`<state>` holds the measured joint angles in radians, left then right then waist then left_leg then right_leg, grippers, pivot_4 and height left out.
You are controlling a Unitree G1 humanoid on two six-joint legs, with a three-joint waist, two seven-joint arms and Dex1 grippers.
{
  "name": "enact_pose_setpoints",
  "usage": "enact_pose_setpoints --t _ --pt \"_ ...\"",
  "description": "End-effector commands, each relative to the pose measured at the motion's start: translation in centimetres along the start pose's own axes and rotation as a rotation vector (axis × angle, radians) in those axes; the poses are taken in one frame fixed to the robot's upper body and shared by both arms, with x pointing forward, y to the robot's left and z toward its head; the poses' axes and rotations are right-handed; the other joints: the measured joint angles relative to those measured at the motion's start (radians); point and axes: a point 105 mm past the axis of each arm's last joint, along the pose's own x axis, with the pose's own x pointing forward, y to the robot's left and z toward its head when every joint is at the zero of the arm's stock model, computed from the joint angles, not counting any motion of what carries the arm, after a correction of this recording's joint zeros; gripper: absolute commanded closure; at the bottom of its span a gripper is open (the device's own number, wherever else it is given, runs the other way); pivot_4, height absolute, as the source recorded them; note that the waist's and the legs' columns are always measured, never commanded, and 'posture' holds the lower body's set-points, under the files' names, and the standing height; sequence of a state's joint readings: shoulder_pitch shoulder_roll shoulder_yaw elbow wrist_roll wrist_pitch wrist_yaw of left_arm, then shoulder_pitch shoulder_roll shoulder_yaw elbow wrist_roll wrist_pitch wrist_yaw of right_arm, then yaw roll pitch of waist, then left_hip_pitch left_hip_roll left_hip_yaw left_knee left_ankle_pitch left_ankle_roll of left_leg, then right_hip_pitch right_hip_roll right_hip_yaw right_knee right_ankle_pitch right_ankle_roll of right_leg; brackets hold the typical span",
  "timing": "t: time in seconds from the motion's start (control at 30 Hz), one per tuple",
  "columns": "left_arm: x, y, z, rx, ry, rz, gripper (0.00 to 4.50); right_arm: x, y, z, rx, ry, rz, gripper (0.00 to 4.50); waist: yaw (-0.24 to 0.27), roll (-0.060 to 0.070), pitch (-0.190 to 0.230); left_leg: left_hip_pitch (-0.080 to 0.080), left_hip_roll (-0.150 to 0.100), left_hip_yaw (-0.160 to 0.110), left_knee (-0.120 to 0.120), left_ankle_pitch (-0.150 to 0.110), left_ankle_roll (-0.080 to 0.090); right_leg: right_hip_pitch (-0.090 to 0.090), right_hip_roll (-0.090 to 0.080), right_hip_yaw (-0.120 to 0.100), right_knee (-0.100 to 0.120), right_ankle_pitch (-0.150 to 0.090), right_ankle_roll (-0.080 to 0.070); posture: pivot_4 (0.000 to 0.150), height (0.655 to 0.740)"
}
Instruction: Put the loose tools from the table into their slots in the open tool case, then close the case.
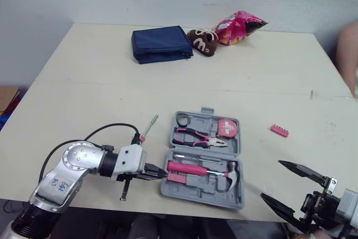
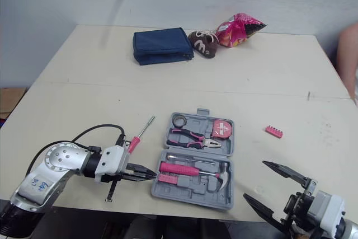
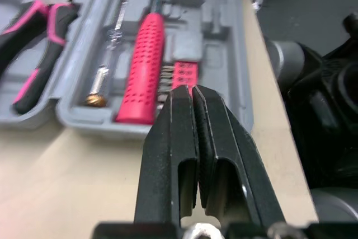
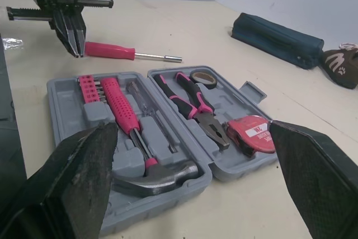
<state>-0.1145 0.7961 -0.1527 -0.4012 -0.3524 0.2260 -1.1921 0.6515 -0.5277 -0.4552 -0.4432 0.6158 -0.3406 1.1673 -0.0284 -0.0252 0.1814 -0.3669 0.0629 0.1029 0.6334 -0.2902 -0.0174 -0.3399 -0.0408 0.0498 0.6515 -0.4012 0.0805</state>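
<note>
Currently seeing the left gripper [image 1: 163,176] pinching its two black fingers tight together on nothing, tips pointing toward three o'clock and sitting just beside the nine o'clock rim of the open grey plastic tool case [image 1: 201,191]. Sitting right past those tips, inside the case's near half: a pink ridged bit holder [image 1: 175,178], then a hammer with a pink dotted grip [image 1: 193,169] lying along the half, steel head toward three o'clock. Filling the far half: pink-and-black pliers [image 1: 196,136], a pink tape measure [image 1: 226,127] at two o'clock and a small ring-shaped roll [image 1: 183,119] at eleven o'clock. Lying loose on the cream table [image 1: 84,82] at twelve o'clock of the left gripper, just beside the case's far half: a pink-handled screwdriver with a metal shaft [image 1: 147,128], shaft pointing toward one o'clock. Resting loose at three o'clock of the far half, well apart from it: a short pink strip of bits [image 1: 279,131]. Hanging at four o'clock of the case, near the table's front edge: the right gripper [image 1: 271,179], spreading its fingers wide around nothing. Lying well away at twelve o'clock, along the table's far side: a navy fabric pouch [image 1: 161,44], a brown plush shoe [image 1: 204,42] just beside it, and a shiny pink snack bag [image 1: 239,26]. Showing at the two o'clock edge: a person's arm [image 1: 349,54].
</note>
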Motion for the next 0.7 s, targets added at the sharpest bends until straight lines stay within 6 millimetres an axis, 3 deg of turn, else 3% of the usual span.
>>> enact_pose_setpoints --t 0.03,0.4,0.7 --pt "1.0 -0.7 0.3 0.042 0.002 -0.03 4.45 -0.4 -0.1 0.4 -0.027 -0.009 -0.021 0.0 -0.001 0.0 0.0 0.0 0.0 0.0 0.0 0.0 0.0 0.0 0.0 0.0 0.0 0.0 0.0 0.15 0.74" --pt "1.9 0.4 -0.6 0.042 0.043 0.033 4.45 -0.4 -0.2 0.5 -0.035 -0.011 -0.032 0.0 -0.002 0.0 0.0 0.0 0.0 0.0 0.0 0.0 0.0 0.0 0.0 0.0 0.001 0.0 0.0 0.15 0.74" --pt "1.7 0.4 -3.8 0.004 0.262 0.014 4.45 0.1 -0.3 0.8 -0.044 -0.014 -0.033 0.0 -0.002 0.002 -0.001 0.002 0.0 0.0 0.0 0.0 0.0 0.003 0.0 0.0 0.001 0.0 0.0 0.15 0.74"
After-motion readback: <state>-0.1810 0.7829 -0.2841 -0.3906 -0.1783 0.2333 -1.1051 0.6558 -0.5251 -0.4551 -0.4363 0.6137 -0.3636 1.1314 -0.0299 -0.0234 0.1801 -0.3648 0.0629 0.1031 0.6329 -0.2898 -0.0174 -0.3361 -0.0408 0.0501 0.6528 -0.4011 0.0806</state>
